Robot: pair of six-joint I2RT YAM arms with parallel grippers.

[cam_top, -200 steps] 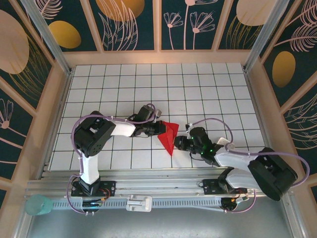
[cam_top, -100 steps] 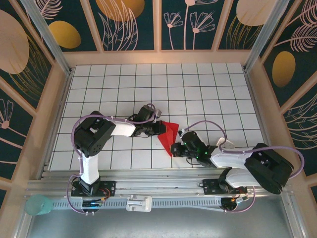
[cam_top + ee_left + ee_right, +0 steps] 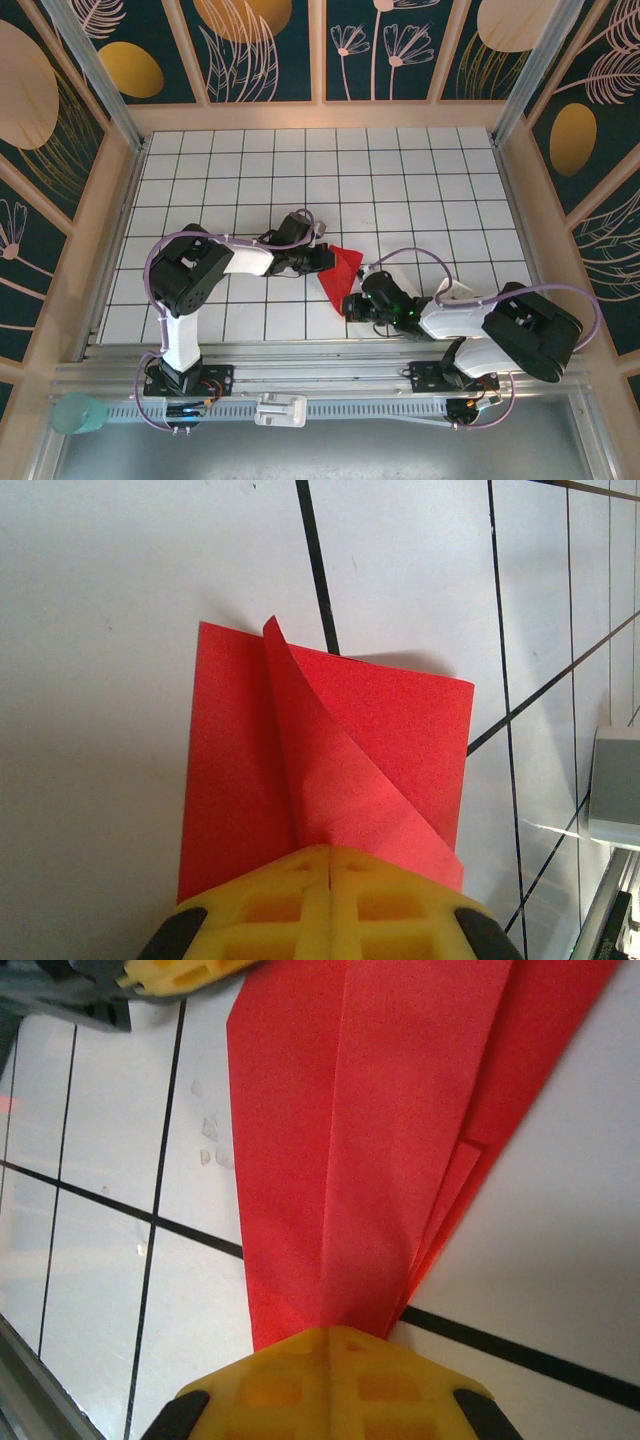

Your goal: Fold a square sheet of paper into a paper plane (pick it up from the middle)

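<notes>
**Red paper pinched at 2 ends near the front of the grid table**

The red paper (image 3: 338, 272) is lying in the near middle of the white grid table (image 3: 400, 180). It is folded into a narrow shape that is spreading wide at its far end and tapering to a point toward the near edge. In the left wrist view, 1 flap is curling up off the flat layer beneath it, and the far edge is running straight across. In the right wrist view, several long creases are running lengthwise and the stacked layers are converging at the fingers.

The left gripper (image 3: 325, 258) is reaching in from the left and is clenched on the wide end. Its yellow fingers (image 3: 270, 905) are pressing together, with the paper coming out from between them. The right gripper (image 3: 350, 303) is coming in from the right and is clenched on the narrow near end. Its yellow fingers (image 3: 400, 1385) are likewise closing on the layers. The 2 grippers are working close together, and a yellow finger of the left one is showing at the top left corner of the right wrist view.

Both arms are crowding the near rows of tiles, and the paper's point is sitting near the metal rail (image 3: 330, 372). Beyond the paper, the tiles are lying open up to the wooden frame (image 3: 320, 115) at the far side.
</notes>
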